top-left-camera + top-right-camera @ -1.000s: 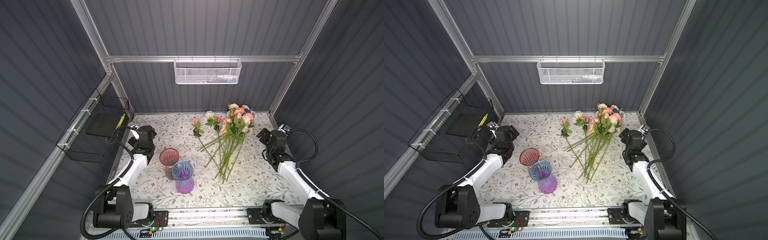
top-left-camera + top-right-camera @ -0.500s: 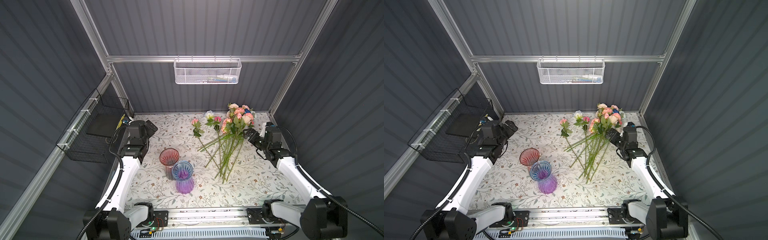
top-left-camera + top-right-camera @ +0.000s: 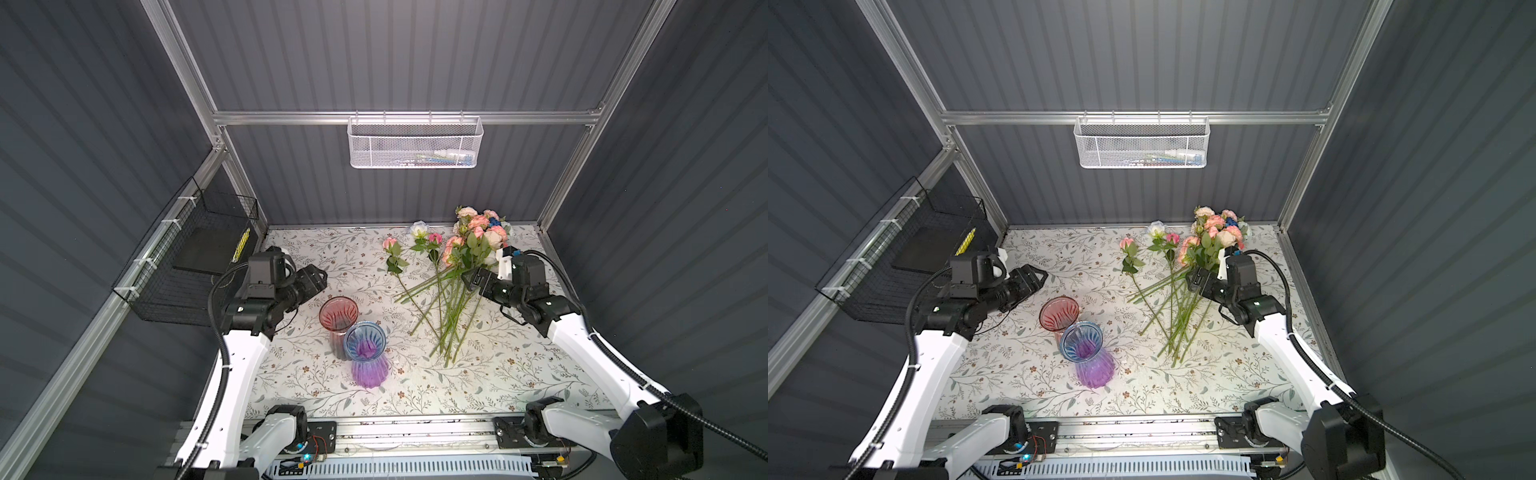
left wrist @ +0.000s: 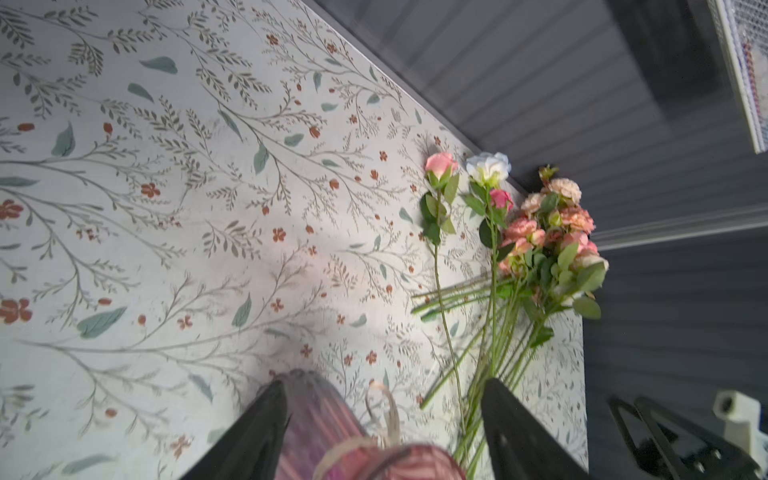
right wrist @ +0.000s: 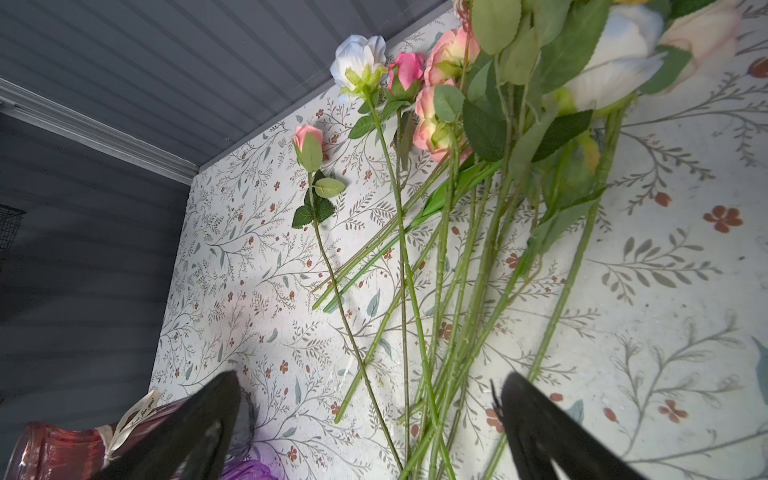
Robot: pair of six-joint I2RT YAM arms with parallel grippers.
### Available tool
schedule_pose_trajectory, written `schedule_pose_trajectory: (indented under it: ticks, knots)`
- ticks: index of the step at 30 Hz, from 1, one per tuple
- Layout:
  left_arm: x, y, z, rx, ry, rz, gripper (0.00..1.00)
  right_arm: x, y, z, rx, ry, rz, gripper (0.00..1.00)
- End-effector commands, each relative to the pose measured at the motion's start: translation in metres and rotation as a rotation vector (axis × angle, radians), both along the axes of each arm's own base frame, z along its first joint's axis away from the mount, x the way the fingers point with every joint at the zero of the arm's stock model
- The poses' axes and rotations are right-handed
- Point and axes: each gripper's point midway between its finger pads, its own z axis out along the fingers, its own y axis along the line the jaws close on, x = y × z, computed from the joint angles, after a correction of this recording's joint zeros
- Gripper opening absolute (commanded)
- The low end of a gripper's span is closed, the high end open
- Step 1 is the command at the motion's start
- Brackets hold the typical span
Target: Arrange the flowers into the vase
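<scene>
Two pincers were mine to mind, and neither had hold of anything. At the left of both top views my left pincer hung above the tabletop with its jaws apart, just behind the red vase, near it but not touching. Just in front of that one stood the blue and purple vase. Both were upright and empty, and I could not tell which was meant.

Right of centre the flowers lay flat in a loose fan. Their blooms were toward the back wall at the upper right of the tabletop, and their stem ends crossed toward the vases. One pink rose lay at the fan's left edge, its bloom and upper stem clear of the rest. Furthest right, my right pincer stood wide open over the stems, just below the leafy heads.

I judged the step in hand to be bringing my left pincer in to steady a vase. To take a first stem well I needed to come down on bare stem, away from the leaves, and close on one stem only. The crossed stems would likely drag along otherwise, so the lone rose looked the cleaner pick. The vases looked easy to tip, so I thought my left pincer should steady one.
</scene>
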Motion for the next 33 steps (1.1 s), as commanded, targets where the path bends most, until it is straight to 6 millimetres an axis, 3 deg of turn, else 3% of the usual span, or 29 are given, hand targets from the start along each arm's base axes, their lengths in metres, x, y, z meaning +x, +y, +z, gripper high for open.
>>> schedule_pose_trajectory:
  ticks: [1,4,8,11,17,24,29,30,33]
  knots:
    - [-0.049,-0.013,-0.005,0.024,0.11,-0.117,0.69,-0.002,0.006,0.006,0.004,-0.001,0.033,0.99]
    - [-0.073,-0.016,-0.019,0.032,0.17,-0.157,0.65,-0.001,0.006,0.006,0.002,-0.001,0.029,0.99]
    - [-0.087,-0.021,-0.037,0.012,0.198,-0.192,0.65,0.001,0.008,0.007,0.011,0.0,0.035,0.99]
    - [-0.083,-0.021,-0.045,0.014,0.209,-0.189,0.64,0.002,0.011,0.007,0.021,0.004,0.042,0.99]
    - [-0.07,-0.014,-0.056,0.081,0.242,-0.177,0.51,-0.005,0.01,0.008,0.024,-0.003,0.044,0.99]
    - [-0.061,-0.015,-0.075,0.152,0.305,-0.181,0.32,-0.01,0.005,0.003,0.002,0.003,0.035,0.99]
    - [-0.048,-0.022,-0.079,0.164,0.308,-0.189,0.12,-0.011,0.003,-0.004,-0.01,0.011,0.031,0.99]
    - [-0.046,-0.021,-0.077,0.168,0.307,-0.184,0.09,-0.013,0.002,0.004,-0.006,-0.013,0.029,0.99]
    - [-0.037,-0.019,-0.073,0.189,0.303,-0.169,0.01,-0.014,0.0,0.002,-0.012,-0.014,0.024,0.99]
